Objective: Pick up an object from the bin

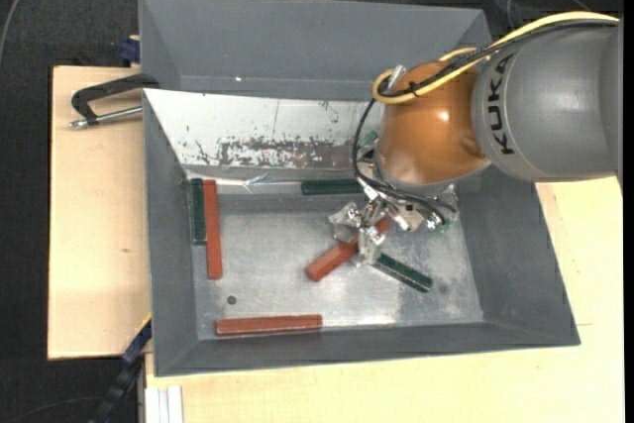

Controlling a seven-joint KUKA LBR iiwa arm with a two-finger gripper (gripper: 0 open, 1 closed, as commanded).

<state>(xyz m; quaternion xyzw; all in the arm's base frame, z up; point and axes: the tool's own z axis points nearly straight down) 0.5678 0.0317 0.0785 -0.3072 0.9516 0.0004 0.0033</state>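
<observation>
My gripper (362,231) is low over the middle of the bin floor, under the orange wrist cover. It is right over the middle part of a red stick (331,262), which lies slanted on the floor and runs from down-left to up-right. Just to the right, a dark green stick (404,273) lies slanted, its upper end close to the gripper. Another green stick (331,186) lies along the foot of the back wall, to the gripper's upper left.
By the left wall a green stick (198,211) and a red stick (212,235) lie side by side. A long red stick (268,323) lies along the front wall. A small dark dot (231,301) sits on the floor.
</observation>
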